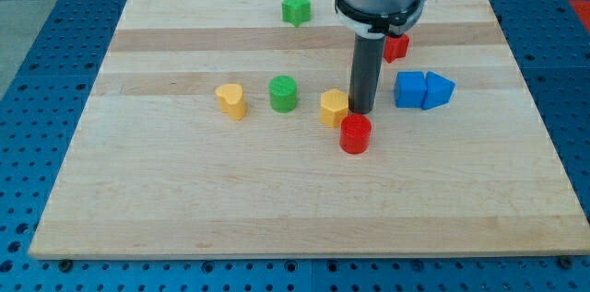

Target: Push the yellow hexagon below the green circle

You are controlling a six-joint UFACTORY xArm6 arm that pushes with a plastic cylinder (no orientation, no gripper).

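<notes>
The yellow hexagon (pixel 334 107) sits near the board's middle, to the right of the green circle (pixel 283 94) and about level with it. My tip (pixel 361 110) stands right beside the hexagon's right side, touching or nearly touching it. A red cylinder (pixel 355 134) lies just below the tip and the hexagon.
A yellow heart (pixel 231 100) lies left of the green circle. A green star (pixel 296 8) is at the view's top. A blue cube (pixel 410 89) and a blue triangle (pixel 438 90) sit to the right. A red block (pixel 396 47) is partly hidden behind the arm. The wooden board (pixel 184 200) ends on a blue perforated table.
</notes>
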